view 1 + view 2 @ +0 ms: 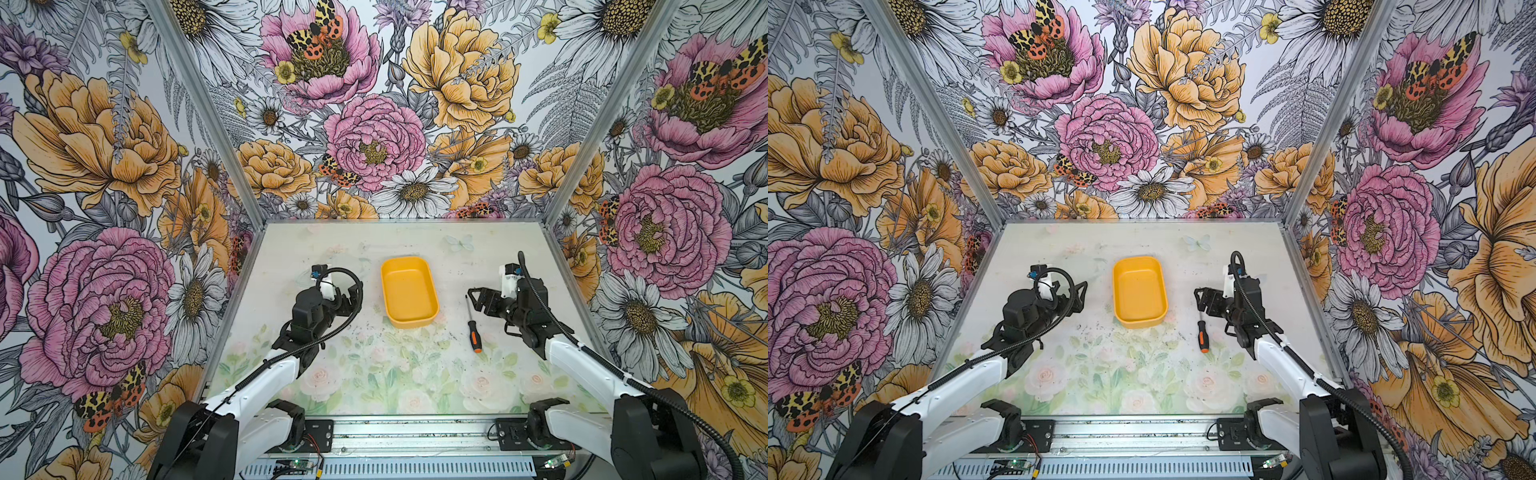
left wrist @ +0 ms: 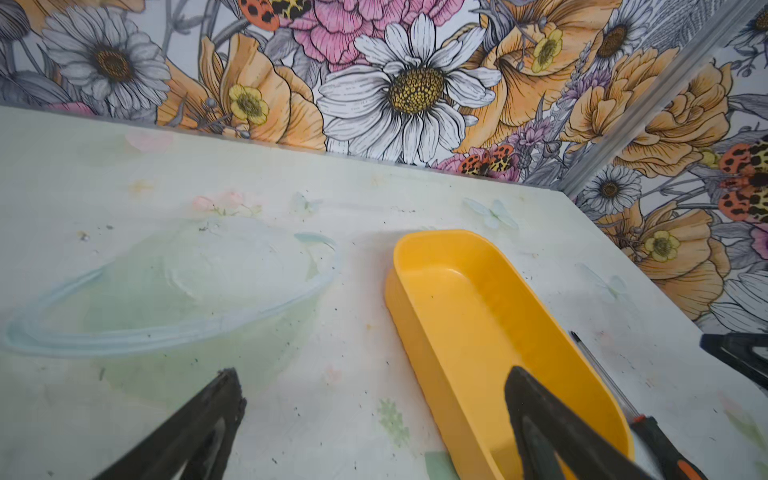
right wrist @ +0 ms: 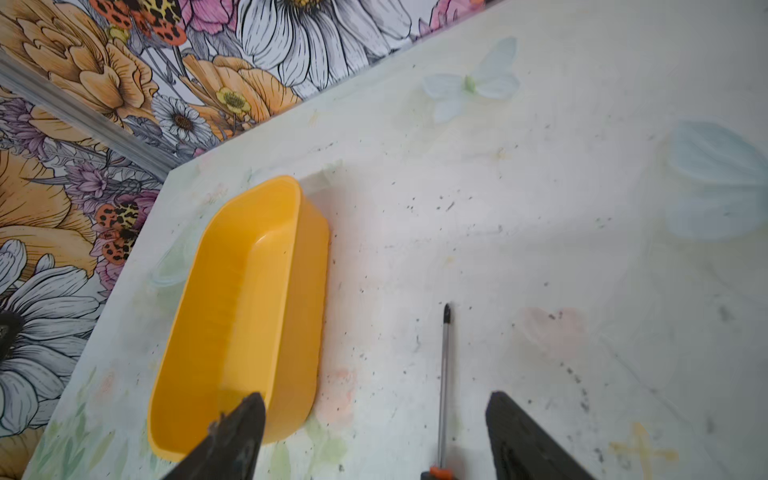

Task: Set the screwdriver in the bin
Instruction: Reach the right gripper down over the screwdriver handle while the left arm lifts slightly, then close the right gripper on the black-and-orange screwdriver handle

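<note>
Lying flat on the tabletop (image 1: 374, 249), the screwdriver (image 1: 472, 323) is to the right of the bin (image 1: 409, 291), near it but not touching it. Its thin shaft points toward the back wall, and the orange end of the handle points toward the front edge. In the right wrist view the shaft runs through the gap between the two right fingers (image 3: 519, 432), which are spread apart and hold nothing. The shaft is closer to the finger that is farther from the bin, and there is free space on both sides of it. Most of the handle is cut off at the edge of that picture. In both top views these fingers are over the tip end of the shaft. I cannot tell if they reach down to the tabletop. On the other side of the bin, the left fingers (image 2: 224, 399) are also spread apart and empty, just beside the bin's left wall. In the left wrist view one of them stands in front of the bin.
</note>
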